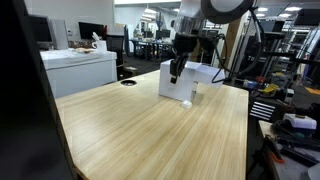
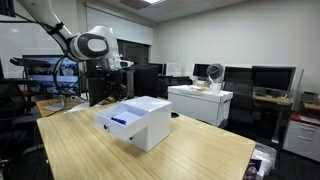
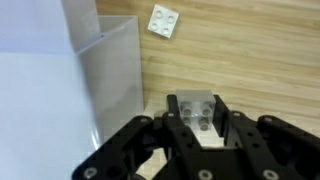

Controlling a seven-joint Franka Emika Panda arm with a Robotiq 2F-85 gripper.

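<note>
In the wrist view my gripper is shut on a white studded brick, held between the two black fingers above the wooden table. A second white brick lies loose on the table farther off. A white box stands close on the left of the gripper. In an exterior view the gripper hangs in front of the white box, with the loose brick on the table below it. In an exterior view the gripper shows behind the box.
The wooden table has a round cable hole near its far edge. A white cabinet stands beyond the table. Desks with monitors and chairs fill the office around it.
</note>
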